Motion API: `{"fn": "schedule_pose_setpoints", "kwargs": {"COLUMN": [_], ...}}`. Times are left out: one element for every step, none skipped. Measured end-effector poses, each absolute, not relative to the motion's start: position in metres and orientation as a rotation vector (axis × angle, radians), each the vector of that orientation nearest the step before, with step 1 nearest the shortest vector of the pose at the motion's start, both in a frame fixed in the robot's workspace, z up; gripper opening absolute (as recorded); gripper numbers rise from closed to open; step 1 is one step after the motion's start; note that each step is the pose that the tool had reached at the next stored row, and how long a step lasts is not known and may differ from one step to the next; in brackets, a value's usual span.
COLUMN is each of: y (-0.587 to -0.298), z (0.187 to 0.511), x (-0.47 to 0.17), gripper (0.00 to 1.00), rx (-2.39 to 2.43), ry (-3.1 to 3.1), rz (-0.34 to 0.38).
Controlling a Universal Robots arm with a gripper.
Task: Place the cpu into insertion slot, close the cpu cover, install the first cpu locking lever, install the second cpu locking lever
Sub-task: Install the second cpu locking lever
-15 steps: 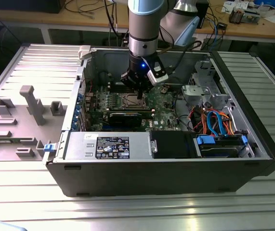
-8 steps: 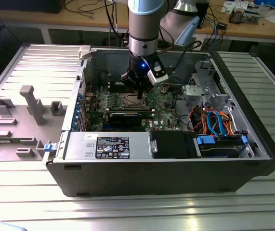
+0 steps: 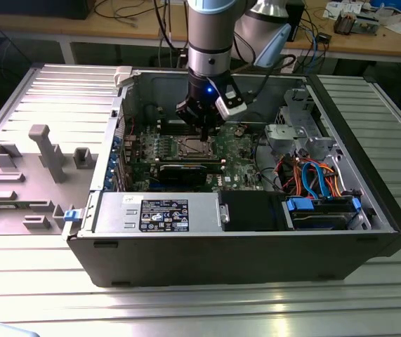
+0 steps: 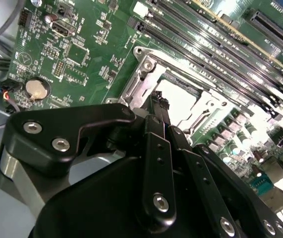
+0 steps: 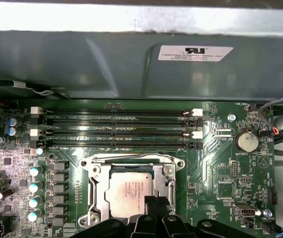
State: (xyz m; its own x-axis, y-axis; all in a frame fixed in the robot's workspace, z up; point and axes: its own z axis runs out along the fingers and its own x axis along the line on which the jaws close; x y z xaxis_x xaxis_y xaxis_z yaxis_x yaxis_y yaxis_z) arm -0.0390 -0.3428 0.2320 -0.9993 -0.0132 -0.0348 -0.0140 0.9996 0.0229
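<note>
Gleaming square silvery cpu [image 5: 130, 192] seated

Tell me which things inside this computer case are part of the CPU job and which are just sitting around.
Part of the job:
- cpu, lying in the insertion slot
- cpu cover, down around the chip
- gripper, low over the chip's edge

Just lying about:
- memory slots
- coin battery
- drive cables
- power supply

Bright overhead light, strong glare on the slatted metal table — dark, shadowed background.
</note>
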Motion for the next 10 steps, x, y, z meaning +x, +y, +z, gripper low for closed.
{"fn": "schedule_pose_setpoints", "kwargs": {"y": [-0.343,-0.344,-0.344,-0.345,-0.346,-0.348,-0.349,-0.351,-0.354,-0.359], "z": [0.232,0.232,0.232,0.232,0.232,0.232,0.232,0.231,0.231,0.231], "x": [-0.039,-0.039,-0.039,-0.039,-0.039,-0.039,-0.039,-0.039,-0.039,-0.039], "gripper": [0.11,0.11,0.11,0.11,0.11,0.11,0.11,0.11,0.11,0.11], "rx": [-0.022,-0.022,-0.022,-0.022,-0.022,-0.022,-0.022,-0.021,-0.022,-0.022], "ry": [3.114,3.116,3.118,3.120,3.121,3.122,3.122,3.122,3.122,3.122], "rz": [0.037,0.040,0.042,0.043,0.043,0.043,0.042,0.042,0.042,0.042]}}
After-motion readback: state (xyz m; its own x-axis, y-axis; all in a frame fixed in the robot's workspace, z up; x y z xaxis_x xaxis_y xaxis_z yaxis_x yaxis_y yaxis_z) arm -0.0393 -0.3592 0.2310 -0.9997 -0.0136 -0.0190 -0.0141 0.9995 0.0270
